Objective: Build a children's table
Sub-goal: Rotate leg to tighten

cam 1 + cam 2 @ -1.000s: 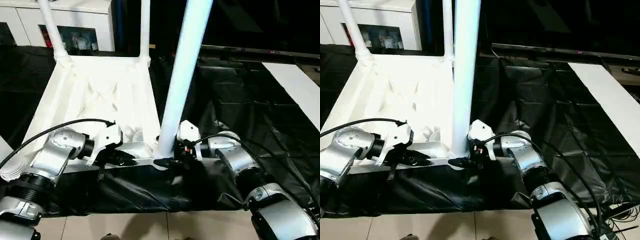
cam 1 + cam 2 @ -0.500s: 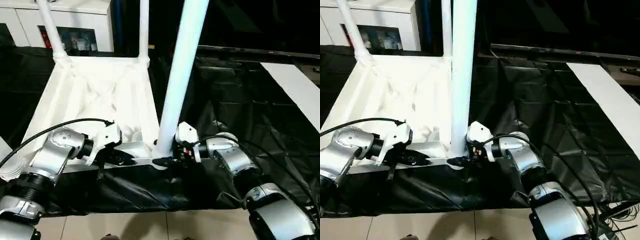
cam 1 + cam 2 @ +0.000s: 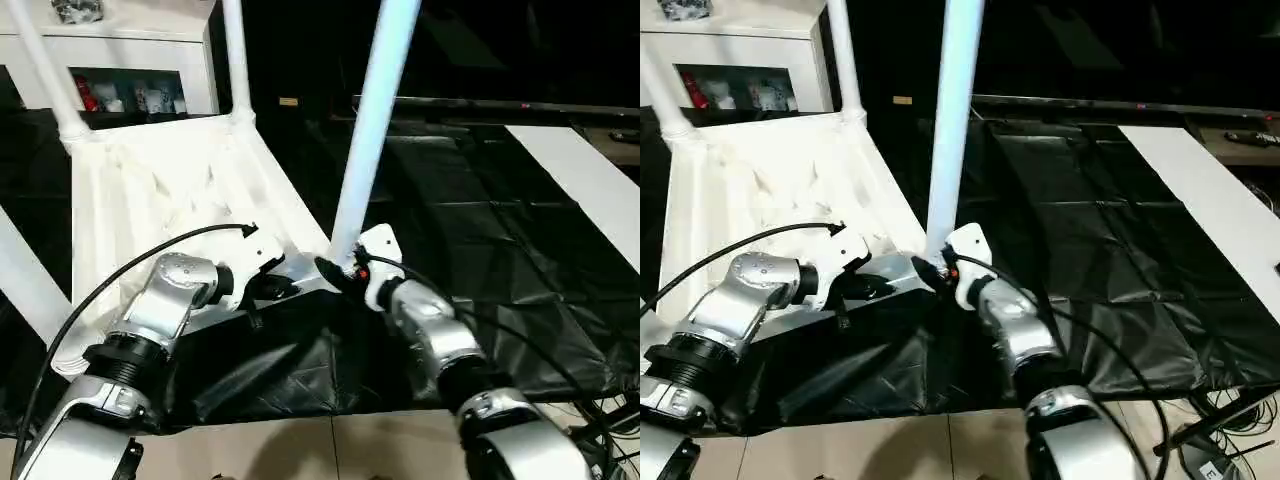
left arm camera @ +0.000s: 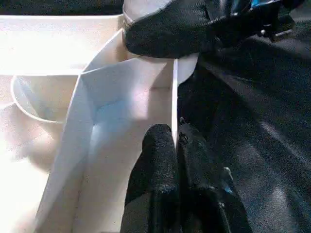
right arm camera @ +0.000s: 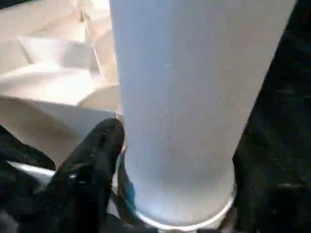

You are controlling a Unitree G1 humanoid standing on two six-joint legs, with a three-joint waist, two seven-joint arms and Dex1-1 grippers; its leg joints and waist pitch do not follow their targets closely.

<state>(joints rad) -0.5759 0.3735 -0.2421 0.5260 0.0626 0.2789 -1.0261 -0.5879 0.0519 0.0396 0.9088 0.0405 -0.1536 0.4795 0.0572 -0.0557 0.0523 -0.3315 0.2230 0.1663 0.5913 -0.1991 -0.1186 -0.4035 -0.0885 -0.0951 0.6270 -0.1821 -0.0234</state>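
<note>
The children's table top (image 3: 150, 200) lies upside down on the black cover, ribbed underside up. Two legs (image 3: 237, 60) (image 3: 45, 80) stand in its far corner sockets and another leg (image 3: 25, 275) rises at the near left. A fourth leg (image 3: 372, 130) stands in the near right socket, leaning slightly right. My right gripper (image 3: 340, 270) is shut on this leg's base; one black finger (image 5: 92, 155) lies against the tube (image 5: 184, 97). My left gripper (image 3: 278, 288) is shut on the top's thin near rim (image 4: 174, 97), just left of that socket.
The black-covered work table (image 3: 480, 220) stretches to the right, with a long white panel (image 3: 590, 180) lying along its right side. A white cabinet (image 3: 130, 50) stands behind. The table's near edge drops to the tiled floor (image 3: 300, 450); cables lie at the lower right.
The camera has shifted. My right forearm has swung from the leg's right side round to its near side, the gripper staying at the leg's base. The left gripper keeps its hold on the rim.
</note>
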